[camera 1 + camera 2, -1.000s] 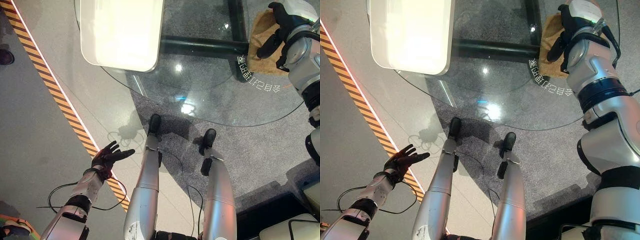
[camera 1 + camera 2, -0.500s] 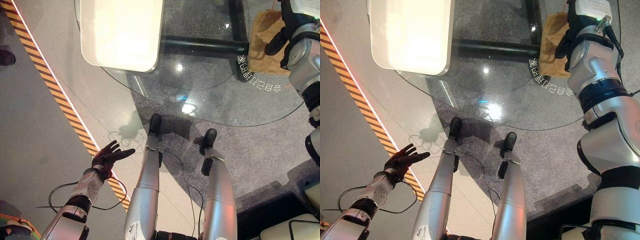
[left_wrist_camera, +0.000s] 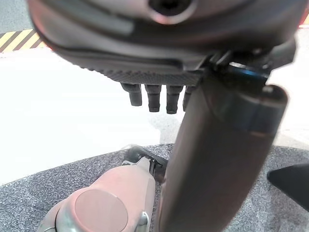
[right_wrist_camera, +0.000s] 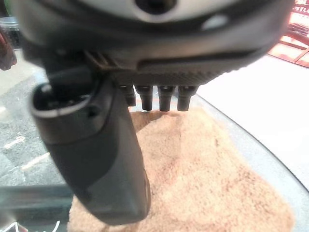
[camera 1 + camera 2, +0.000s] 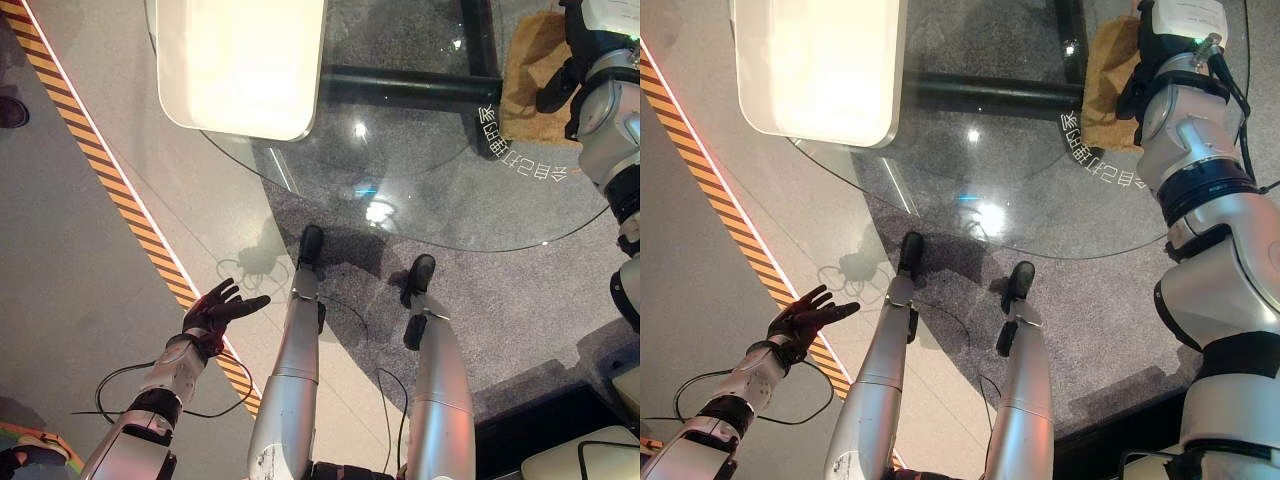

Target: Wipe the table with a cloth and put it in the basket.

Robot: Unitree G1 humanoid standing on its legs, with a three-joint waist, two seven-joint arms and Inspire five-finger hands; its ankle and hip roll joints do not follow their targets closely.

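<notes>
Right hand point(image 4: 145, 72) lies on the tan cloth point(image 4: 207, 169), fingers point(image 4: 164, 99) straight, resting flat on the cloth, not curled round it. Cloth lies flat at the far right of the round glass counter point(image 5: 420, 215), long axis running away from the robot. White tray-like object point(image 5: 240, 60) sits far left on the counter. Left hand point(image 5: 215, 312) hangs low over the striped floor tape point(image 5: 120, 195), fingers spread, empty.

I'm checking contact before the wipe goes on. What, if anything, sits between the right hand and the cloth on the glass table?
Nothing visible. The right hand is right over the tan cloth, which lies flat on the glass table with no other object on it. The left hand hangs open over the floor, away from the table.
</notes>
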